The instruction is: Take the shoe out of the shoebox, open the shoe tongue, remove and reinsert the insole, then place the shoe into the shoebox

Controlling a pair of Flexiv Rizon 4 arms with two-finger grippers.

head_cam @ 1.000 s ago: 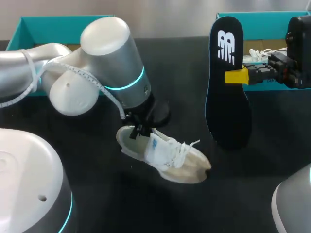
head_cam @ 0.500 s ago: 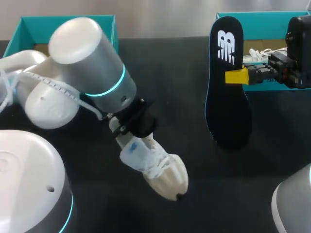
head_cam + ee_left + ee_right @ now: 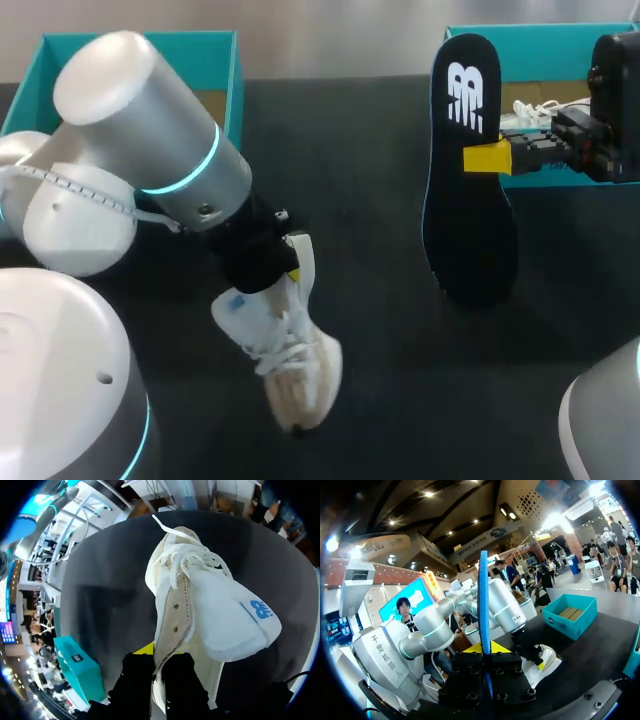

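A white lace-up shoe (image 3: 290, 355) hangs toe-down over the table's front middle, held by my left gripper (image 3: 286, 268). In the left wrist view that gripper (image 3: 156, 656) is shut on the shoe's (image 3: 200, 595) side wall by the eyelets, and the tongue (image 3: 235, 625) with its blue mark is folded out. My right gripper (image 3: 485, 157) is shut on a black insole (image 3: 465, 190), holding it upright at the right. In the right wrist view the insole (image 3: 484, 600) stands edge-on between that gripper's (image 3: 484, 650) yellow tips.
A teal shoebox (image 3: 225, 60) sits at the back left behind my left arm. A second teal box (image 3: 540, 35) at the back right holds something white with laces (image 3: 535, 108). The dark table (image 3: 380, 130) lies between them.
My left arm has swung back to the left and turned the shoe, whose toe pointed right and now points down toward the front. The right arm and insole have not moved.
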